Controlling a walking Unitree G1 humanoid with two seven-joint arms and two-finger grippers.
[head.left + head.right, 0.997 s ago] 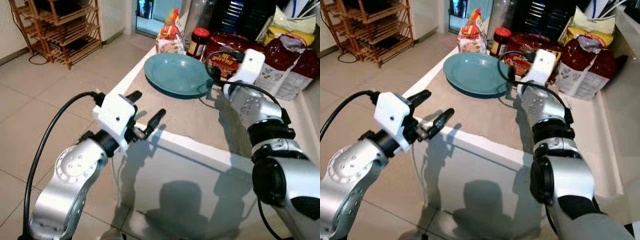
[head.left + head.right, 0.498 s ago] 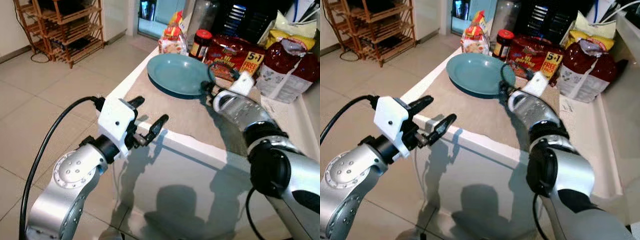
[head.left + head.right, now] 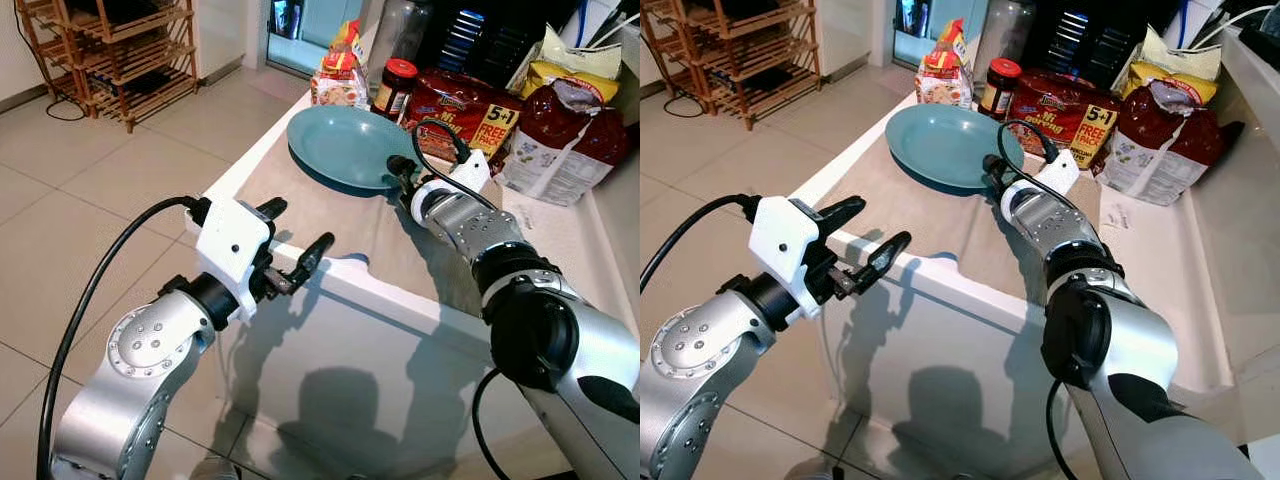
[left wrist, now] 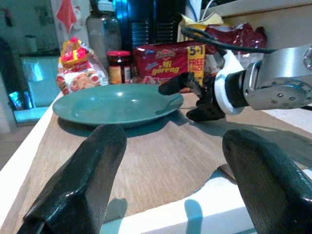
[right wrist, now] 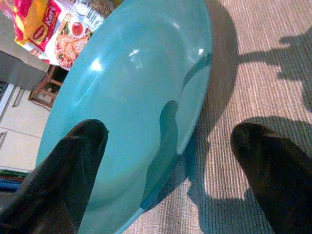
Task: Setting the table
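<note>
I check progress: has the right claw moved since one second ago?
Yes. The right claw went down from in front of the noodle pack to the near rim of the teal plate, open astride it.

Silver arms (image 3: 140,360) (black cables, white wrists)

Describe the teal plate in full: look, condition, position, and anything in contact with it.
The teal plate is round, shallow and glossy, with a raised rim; it looks like glazed ceramic or melamine, is empty and appears intact. It lies flat on the beige cloth mat near the counter's far left corner, in front of a noodle packet and a red-lidded jar. The right gripper is at its near-right rim, fingers open, one over the plate and one over the mat; contact cannot be confirmed.
</note>
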